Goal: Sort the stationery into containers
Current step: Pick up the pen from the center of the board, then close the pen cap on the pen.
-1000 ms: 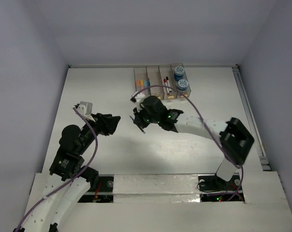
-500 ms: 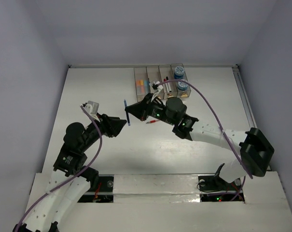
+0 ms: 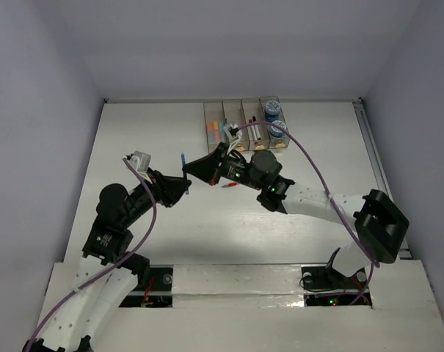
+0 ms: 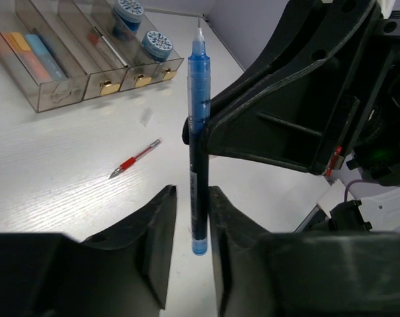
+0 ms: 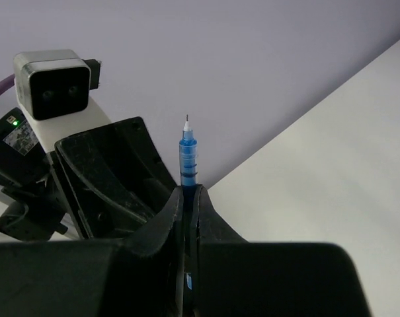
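Note:
A blue pen [image 3: 183,162] stands upright in mid-air, left of the table's middle. My right gripper [image 3: 195,168] is shut on the pen's middle, and the tip sticks up above my fingers in the right wrist view [image 5: 188,155]. My left gripper [image 4: 192,198] is open, with its jaws on either side of the pen's lower end [image 4: 198,224]. A red pen [image 3: 227,185] lies loose on the table. The four joined containers [image 3: 232,108] stand at the back. They hold coloured sticks [image 3: 214,130], pens and two blue-white rolls [image 3: 272,110].
The red pen [image 4: 135,158] lies between the grippers and the bins [image 4: 61,96]. The right arm reaches across the table's middle from the right. White walls close the table at the back and on both sides.
My right gripper lifted the blue pen and carried it left. My left gripper moved in, and the pen's lower end now stands between its open jaws. The red pen now shows on the table.

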